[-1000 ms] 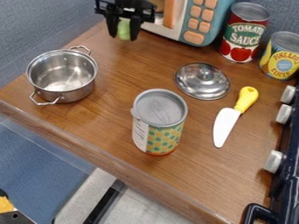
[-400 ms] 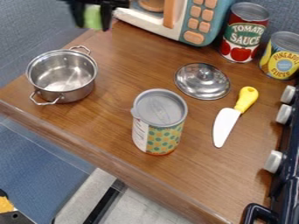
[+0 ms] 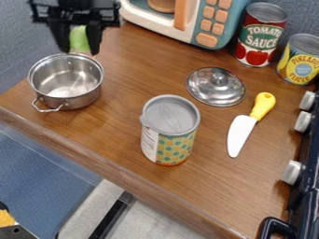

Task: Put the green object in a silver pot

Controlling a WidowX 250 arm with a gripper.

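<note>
Green object (image 3: 79,38) gripped in the hand (image 3: 79,50), silver pot (image 3: 76,99) below it, toward the camera.
Should the fingers part too soon, the green object could clip the far rim or handle close by them and tumble onto the tabletop (image 3: 134,79); too low an approach might shove the silver pot.

Bright, diffuse light; small glints on the metal pot (image 3: 66,80); the gripper (image 3: 79,44) at upper left is blurred.
</note>
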